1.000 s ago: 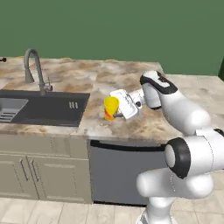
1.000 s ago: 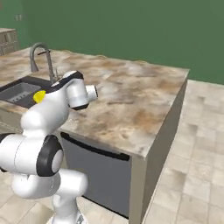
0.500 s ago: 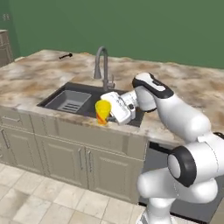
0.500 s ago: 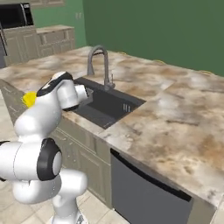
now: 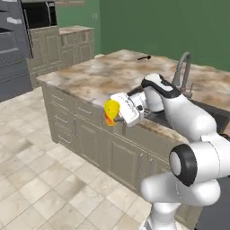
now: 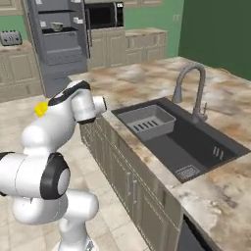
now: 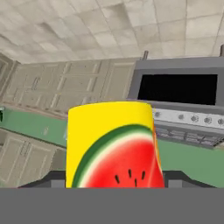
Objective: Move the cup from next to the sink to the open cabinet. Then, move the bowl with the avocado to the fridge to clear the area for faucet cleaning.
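We found the pincer (image 5: 112,114) closed on the cup (image 5: 111,111), the jaws standing wide against its sides. The cup stood upright in the grasp, held out past the near edge of the marble counter (image 5: 96,76), over the tiled floor (image 5: 40,179) and clear of any surface. From the hand view the cup (image 7: 113,144) sat right against the camera, yellow, with a watermelon slice painted on the wall facing us. Its rim ran down behind the bottom of that view, so we could not see the fingertips there.

Behind the pincer, back along the arm, lay the sink (image 6: 186,142), dark grey, with its lighter slotted rack (image 6: 147,122) at the end nearer the hand. The faucet (image 6: 191,88) stood at the far rim of the basin, well apart from the cup. In the left base view we saw the faucet (image 5: 182,72) rising just beyond the forearm.

Ahead of the pincer, well across the floor, stood the fridge (image 6: 59,39), dark grey, its door open with shelves showing. Beside it we noted a black oven (image 6: 103,14) set among beige cabinets. The hand view looked past the cup at beige panelled doors (image 7: 65,89) and a dark appliance with a row of knobs (image 7: 183,98), the scene turned over so that floor tiles ran along its top.

In the right base view only a sliver of the yellow cup (image 6: 41,108) showed behind the arm's white elbow.
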Robot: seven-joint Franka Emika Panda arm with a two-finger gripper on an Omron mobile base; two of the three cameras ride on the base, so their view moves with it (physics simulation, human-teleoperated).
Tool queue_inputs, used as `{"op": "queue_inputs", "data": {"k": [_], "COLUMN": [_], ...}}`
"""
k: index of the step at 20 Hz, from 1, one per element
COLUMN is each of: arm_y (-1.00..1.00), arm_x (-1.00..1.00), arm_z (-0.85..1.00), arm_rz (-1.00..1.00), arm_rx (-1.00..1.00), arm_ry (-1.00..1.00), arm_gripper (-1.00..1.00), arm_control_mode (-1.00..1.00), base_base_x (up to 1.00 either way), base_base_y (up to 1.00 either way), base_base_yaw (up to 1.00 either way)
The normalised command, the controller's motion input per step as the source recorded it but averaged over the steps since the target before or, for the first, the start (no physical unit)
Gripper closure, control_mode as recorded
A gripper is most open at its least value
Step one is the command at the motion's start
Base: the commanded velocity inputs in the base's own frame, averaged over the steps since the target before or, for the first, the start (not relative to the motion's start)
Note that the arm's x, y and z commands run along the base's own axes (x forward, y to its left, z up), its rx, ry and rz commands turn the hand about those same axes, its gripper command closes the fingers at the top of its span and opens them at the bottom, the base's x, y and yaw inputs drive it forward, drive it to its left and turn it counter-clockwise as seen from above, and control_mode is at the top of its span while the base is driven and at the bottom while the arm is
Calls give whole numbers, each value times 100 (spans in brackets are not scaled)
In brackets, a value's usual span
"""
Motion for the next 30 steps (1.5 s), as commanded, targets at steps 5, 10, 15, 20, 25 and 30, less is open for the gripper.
{"op": "queue_inputs", "data": {"k": [5,10,15,20,25,30], "arm_y": [0,0,0,0,0,0], "arm_x": [0,0,0,0,0,0], "arm_z": [0,0,0,0,0,0], "arm_rz": [0,0,0,0,0,0], "arm_rx": [0,0,0,0,0,0], "arm_ry": [0,0,0,0,0,0], "arm_gripper": [100,100,100,100,100,100], "arm_control_mode": [100,100,100,100,100,100], "base_base_x": [32,91,93,100,100,100], "base_base_y": [33,40,29,35,28,41], "base_base_yaw": [76,53,56,48,30,8]}}
